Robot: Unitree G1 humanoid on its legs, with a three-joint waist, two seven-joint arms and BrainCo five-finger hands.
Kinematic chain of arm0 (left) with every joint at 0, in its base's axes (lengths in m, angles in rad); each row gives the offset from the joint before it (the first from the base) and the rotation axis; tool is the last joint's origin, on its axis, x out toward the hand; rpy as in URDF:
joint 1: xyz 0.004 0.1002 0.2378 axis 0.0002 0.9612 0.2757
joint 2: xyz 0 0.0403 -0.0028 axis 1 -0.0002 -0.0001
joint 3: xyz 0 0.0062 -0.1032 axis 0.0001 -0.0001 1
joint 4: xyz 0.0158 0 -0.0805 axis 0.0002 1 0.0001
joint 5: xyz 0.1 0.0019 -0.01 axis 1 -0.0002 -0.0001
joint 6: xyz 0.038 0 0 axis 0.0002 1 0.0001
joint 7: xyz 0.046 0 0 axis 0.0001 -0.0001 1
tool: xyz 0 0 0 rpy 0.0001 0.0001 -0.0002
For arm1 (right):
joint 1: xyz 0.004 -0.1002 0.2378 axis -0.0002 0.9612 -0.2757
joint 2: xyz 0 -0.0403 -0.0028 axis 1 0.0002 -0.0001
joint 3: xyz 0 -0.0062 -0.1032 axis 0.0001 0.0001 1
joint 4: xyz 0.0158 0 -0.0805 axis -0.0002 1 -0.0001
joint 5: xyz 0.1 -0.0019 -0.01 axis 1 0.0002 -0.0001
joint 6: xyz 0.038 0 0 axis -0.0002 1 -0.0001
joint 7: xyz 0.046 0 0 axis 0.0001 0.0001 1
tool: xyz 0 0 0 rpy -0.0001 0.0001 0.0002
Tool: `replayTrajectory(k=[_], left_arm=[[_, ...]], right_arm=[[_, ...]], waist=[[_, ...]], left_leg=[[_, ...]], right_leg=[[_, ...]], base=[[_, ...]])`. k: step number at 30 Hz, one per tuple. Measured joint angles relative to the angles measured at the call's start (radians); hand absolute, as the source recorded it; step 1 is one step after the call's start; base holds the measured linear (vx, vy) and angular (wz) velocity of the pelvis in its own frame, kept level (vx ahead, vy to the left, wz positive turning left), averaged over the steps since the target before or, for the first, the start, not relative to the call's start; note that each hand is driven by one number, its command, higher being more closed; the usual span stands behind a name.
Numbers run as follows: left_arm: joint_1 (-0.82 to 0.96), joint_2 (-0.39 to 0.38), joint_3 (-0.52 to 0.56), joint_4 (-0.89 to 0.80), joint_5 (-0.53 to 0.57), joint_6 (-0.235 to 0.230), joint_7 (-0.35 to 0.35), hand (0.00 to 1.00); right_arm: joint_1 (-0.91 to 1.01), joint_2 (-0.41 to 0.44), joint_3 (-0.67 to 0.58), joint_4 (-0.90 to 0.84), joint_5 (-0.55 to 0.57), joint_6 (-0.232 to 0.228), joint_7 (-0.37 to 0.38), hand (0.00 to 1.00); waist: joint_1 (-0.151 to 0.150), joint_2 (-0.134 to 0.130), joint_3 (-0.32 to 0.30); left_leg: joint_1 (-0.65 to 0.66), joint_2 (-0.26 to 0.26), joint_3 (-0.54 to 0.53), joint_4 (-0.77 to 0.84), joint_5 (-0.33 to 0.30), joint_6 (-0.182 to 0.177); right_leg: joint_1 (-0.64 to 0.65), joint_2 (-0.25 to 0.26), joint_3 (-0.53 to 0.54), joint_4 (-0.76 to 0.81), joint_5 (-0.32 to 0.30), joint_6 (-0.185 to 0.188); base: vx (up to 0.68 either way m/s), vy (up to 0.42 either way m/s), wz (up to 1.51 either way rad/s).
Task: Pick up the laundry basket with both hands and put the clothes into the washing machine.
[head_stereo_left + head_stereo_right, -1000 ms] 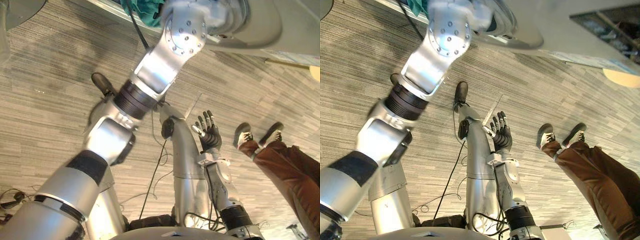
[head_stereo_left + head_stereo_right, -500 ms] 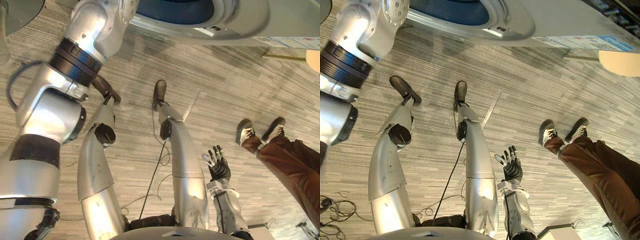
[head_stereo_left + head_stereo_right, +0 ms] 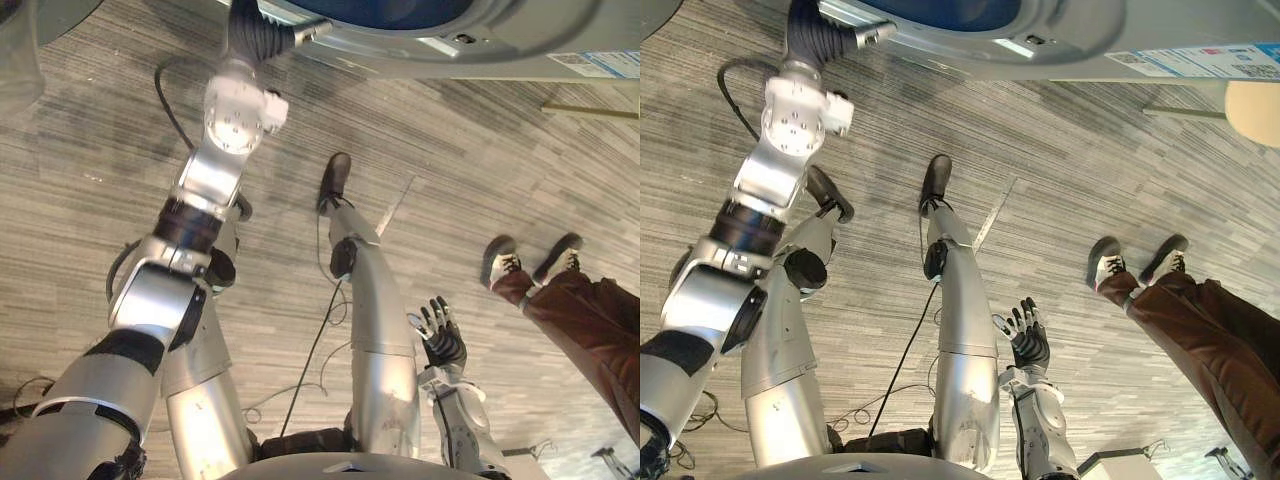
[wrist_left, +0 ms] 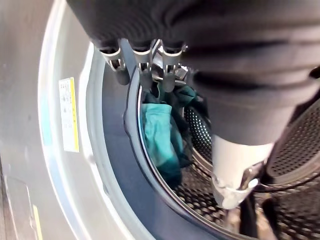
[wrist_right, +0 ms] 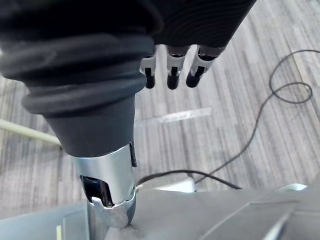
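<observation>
Clothes (image 4: 159,135) teal, crumpled inside perforated drum (image 4: 300,150).

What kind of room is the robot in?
Probably a laundry room or a test space: a front-loading washing machine stands open with teal clothes in its drum, on a grey striped floor, with a person's legs nearby.

The left arm (image 3: 160,300) is built of smooth silver-grey shells; a black ribbed ring (image 3: 190,222) divides two of them; a flat black band (image 3: 128,350) wraps another; a round pale joint plate (image 3: 232,112) carries small dark screws; the left hand (image 4: 210,65) and the right hand (image 3: 441,345) wear dark ribbed covers; their silver fingers (image 5: 172,70) end in black tips.
</observation>
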Motion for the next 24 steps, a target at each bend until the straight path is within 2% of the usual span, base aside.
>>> replayTrajectory(k=[3,4,6,7,10,13,16,18,20,22,24], left_arm=[[0.118,0.005,-0.019,-0.116,-0.065,-0.057,-0.012,0.0],[0.168,0.003,-0.015,-0.149,-0.071,-0.068,-0.01,0.0],[0.237,-0.017,-0.004,-0.186,-0.063,-0.071,-0.005,0.0],[0.281,-0.047,0.013,-0.211,-0.051,-0.071,0.007,0.0],[0.37,-0.115,0.05,-0.244,-0.036,-0.071,0.022,0.0],[0.439,-0.159,0.059,-0.279,-0.036,-0.072,0.03,0.0],[0.519,-0.216,0.055,-0.293,-0.048,-0.103,0.02,0.0],[0.581,-0.228,0.054,-0.287,-0.102,-0.127,-0.009,0.0],[0.635,-0.228,0.052,-0.241,-0.156,-0.147,-0.031,0.0],[0.716,-0.226,0.04,-0.181,-0.225,-0.159,-0.065,0.0],[0.798,-0.211,0.02,-0.159,-0.274,-0.162,-0.096,0.0]], right_arm=[[0.0,0.0,-0.002,-0.015,0.0,0.004,-0.02,0.0],[0.0,-0.001,-0.007,-0.028,0.001,0.01,-0.025,0.0],[0.0,-0.011,-0.014,-0.044,0.002,0.005,-0.026,0.0],[0.0,-0.019,-0.014,-0.048,0.002,-0.003,-0.027,0.0],[-0.001,-0.024,-0.013,-0.084,0.001,-0.011,-0.028,0.0],[-0.01,-0.021,0.018,-0.13,-0.002,-0.021,-0.02,0.0],[-0.012,-0.021,0.026,-0.147,-0.014,-0.028,-0.024,0.0],[-0.015,-0.021,0.022,-0.135,-0.014,-0.028,-0.025,0.0],[-0.035,-0.021,0.021,-0.102,-0.005,-0.027,-0.028,0.0],[-0.051,-0.021,0.021,-0.06,-0.002,-0.026,-0.046,0.0],[-0.065,-0.017,0.036,-0.036,-0.002,-0.019,-0.047,0.0]], waist=[[0.022,0.002,0.0],[0.026,0.012,0.001],[0.033,0.039,0.0],[0.041,0.043,0.002],[0.053,0.045,0.003],[0.062,0.047,0.002],[0.074,0.053,0.001],[0.08,0.056,0.001],[0.086,0.056,0.001],[0.104,0.06,-0.001],[0.114,0.062,-0.001]], left_leg=[[0.014,-0.001,-0.005,-0.016,0.011,-0.015],[0.019,-0.001,-0.013,-0.021,0.017,-0.014],[0.02,-0.006,-0.026,-0.034,0.031,-0.013],[0.023,-0.006,-0.028,-0.041,0.037,-0.015],[0.036,-0.006,-0.031,-0.058,0.051,-0.033],[0.045,-0.005,-0.037,-0.069,0.064,-0.032],[0.049,-0.005,-0.059,-0.06,0.068,-0.034],[0.062,-0.003,-0.073,-0.041,0.067,-0.031],[0.102,-0.002,-0.084,-0.026,0.063,-0.03],[0.2,-0.002,-0.085,-0.022,0.051,-0.039],[0.314,-0.012,-0.084,-0.056,0.049,-0.048]], right_leg=[[0.006,0.001,-0.002,0.005,-0.004,-0.001],[0.011,0.002,-0.004,0.008,-0.008,-0.006],[0.016,0.001,-0.018,0.014,-0.016,-0.015],[0.014,0.001,-0.02,0.022,-0.022,-0.016],[0.014,0.001,-0.025,0.038,-0.038,-0.027],[0.015,0.005,-0.026,0.048,-0.047,-0.031],[0.018,0.003,-0.035,0.085,-0.068,-0.039],[0.031,0.0,-0.037,0.117,-0.084,-0.043],[0.07,-0.003,-0.04,0.146,-0.105,-0.045],[0.157,-0.004,-0.04,0.17,-0.148,-0.049],[0.259,-0.005,-0.037,0.163,-0.161,-0.05]], base=[[-0.09,-0.038,0.06],[-0.07,-0.04,0.06],[-0.06,-0.041,0.16],[-0.06,-0.048,0.15],[-0.06,-0.069,0.1],[-0.06,-0.072,0.04],[-0.03,-0.063,0.12],[-0.03,-0.097,0.11],[-0.02,-0.09,0.15],[-0.05,-0.131,0.13],[-0.08,-0.183,0.1]])
